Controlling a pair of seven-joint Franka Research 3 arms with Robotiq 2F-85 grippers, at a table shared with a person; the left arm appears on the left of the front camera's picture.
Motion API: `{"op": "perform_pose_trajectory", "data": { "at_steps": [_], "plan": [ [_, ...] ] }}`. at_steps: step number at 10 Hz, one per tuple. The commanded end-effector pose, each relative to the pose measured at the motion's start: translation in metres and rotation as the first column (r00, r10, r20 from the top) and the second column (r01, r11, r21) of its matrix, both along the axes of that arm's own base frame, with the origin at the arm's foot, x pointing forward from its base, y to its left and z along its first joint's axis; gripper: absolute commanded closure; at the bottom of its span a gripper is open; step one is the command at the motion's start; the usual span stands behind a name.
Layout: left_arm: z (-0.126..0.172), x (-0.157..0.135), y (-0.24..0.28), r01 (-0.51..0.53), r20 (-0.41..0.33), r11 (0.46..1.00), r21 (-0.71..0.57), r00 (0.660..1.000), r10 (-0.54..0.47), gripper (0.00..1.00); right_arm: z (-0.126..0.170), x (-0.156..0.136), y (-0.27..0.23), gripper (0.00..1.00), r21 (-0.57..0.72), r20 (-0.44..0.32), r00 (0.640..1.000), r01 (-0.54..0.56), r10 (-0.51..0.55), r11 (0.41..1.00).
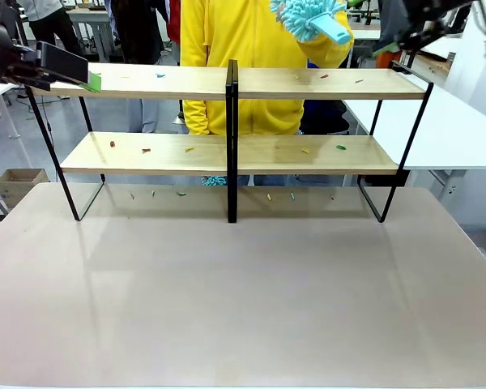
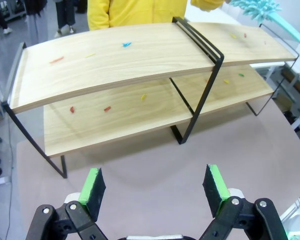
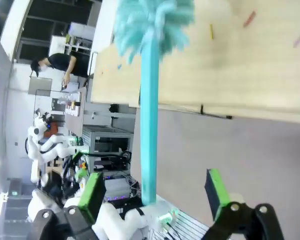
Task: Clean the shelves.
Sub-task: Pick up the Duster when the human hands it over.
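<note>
shelves of two long light-wood boards on a thin black metal frame, with a black central upright, stand along the far edge of the beige tabletop, reaching nearly from its left side to its right. small coloured scraps (red, yellow, green, teal) lie scattered on both boards, and a few more sit on the table under the lower board. a person in a yellow top stands behind the rack at the far side.

the left gripper hangs at the left end of the upper board, level with it; whether its green pad touches the board cannot be told. in the left wrist view its fingers are spread wide with nothing between them.

a teal fluffy duster with a light-blue handle hovers above the right half of the upper board, in front of the person's chest. the right gripper is a dark blur over the right end of the upper board in the front view. its own view shows the claw wide, the duster handle running up between the pads without touching either.
</note>
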State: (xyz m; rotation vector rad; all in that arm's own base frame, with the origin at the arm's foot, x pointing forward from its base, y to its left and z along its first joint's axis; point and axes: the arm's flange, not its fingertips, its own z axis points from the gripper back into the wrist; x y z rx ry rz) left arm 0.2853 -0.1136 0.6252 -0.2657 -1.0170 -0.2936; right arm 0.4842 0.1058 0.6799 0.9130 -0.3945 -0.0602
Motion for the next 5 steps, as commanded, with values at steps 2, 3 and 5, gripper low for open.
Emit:
{"op": "perform_pose_trajectory", "data": {
  "at_steps": [2, 3, 5],
  "plan": [
    [0.000, 0.000, 0.000, 0.001, 0.000, 1.000, -0.001, 1.000, -0.001, 0.00, 0.004, 0.037, 0.024, 0.00, 0.033, 0.012, 0.999, 0.040, -0.040, 0.999],
    [0.000, 0.000, 0.000, 0.001, 0.000, 1.000, -0.001, 1.000, -0.001, 0.00, 0.002, 0.041, 0.023, 0.00, 0.055, 0.003, 0.999, 0.038, -0.038, 0.998],
    [0.000, 0.000, 0.000, 0.001, 0.000, 1.000, -0.001, 1.000, -0.001, 0.00, 0.000, 0.044, 0.025, 0.00, 0.046, -0.010, 1.000, 0.017, -0.017, 0.999]
  ]
}}
